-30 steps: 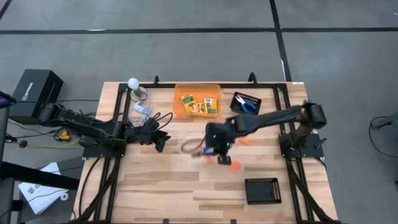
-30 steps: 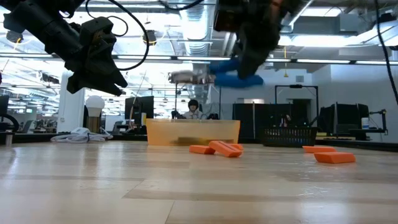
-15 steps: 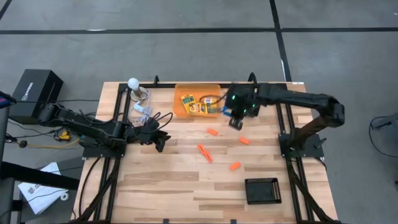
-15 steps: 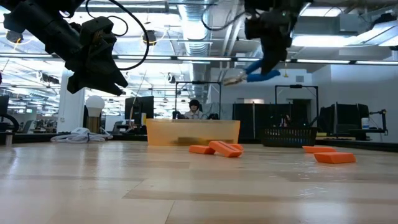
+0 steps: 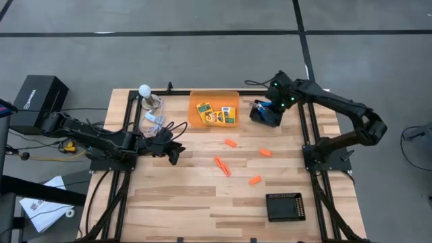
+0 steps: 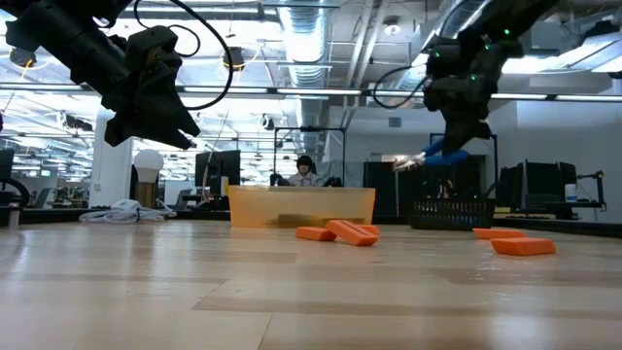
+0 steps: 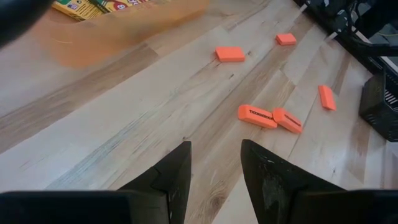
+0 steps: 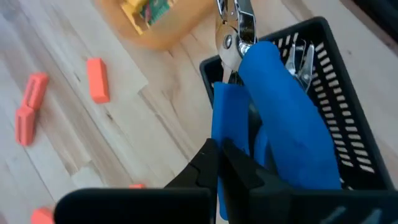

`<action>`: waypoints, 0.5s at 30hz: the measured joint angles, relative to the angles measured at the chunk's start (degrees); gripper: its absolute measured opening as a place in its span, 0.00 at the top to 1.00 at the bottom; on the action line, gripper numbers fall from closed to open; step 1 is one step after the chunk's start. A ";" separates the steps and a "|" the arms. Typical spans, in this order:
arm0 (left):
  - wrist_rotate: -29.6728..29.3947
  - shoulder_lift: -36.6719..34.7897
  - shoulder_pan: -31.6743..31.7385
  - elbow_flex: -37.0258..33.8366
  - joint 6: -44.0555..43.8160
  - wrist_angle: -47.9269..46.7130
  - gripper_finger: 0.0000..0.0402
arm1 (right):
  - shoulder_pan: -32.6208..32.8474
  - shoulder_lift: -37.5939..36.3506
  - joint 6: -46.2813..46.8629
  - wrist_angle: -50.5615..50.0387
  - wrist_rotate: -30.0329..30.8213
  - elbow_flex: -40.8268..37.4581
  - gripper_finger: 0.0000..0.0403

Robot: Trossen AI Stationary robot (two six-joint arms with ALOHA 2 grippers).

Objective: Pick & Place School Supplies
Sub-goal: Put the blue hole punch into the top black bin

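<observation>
My right gripper (image 5: 268, 112) hangs over the black ribbed tray (image 5: 259, 116) at the table's far right, shut on the blue-handled pliers (image 8: 273, 106). A second blue-handled tool lies in that tray. Several orange stubby pieces (image 5: 231, 143) (image 5: 254, 180) lie flat on the wood in the middle. Yellow-and-green boxes (image 5: 217, 115) lie in the translucent orange bin (image 5: 197, 101) at the far edge. My left gripper (image 5: 174, 152) hovers open above the table's left half, holding nothing; its fingers (image 7: 180, 177) frame bare wood. My right gripper pinches the pliers' blue handles (image 8: 245, 140) between its two fingers, coming from above and slanting down. The pliers run on along the fingers, and the metal head sticks out past the tray's edge. They are lifted clear above the tray (image 6: 449, 212).
A second black ribbed tray (image 5: 285, 206) stands near the front right. A white bulb on a stand (image 5: 144, 90) and a tangle of cables (image 5: 160, 123) sit at the far left. Black frame rails (image 5: 312, 145) run along both table sides.
My right gripper has swung from above the orange pieces in the table's middle toward the far right edge, past the orange bin, to above the black tray. It has rolled on the way and stayed shut on the pliers, which came along clear of the table.
</observation>
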 joint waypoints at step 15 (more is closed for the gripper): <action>0.04 0.00 0.00 0.00 -2.35 -0.03 0.66 | -7.20 3.54 -5.89 6.64 -5.15 -11.54 1.00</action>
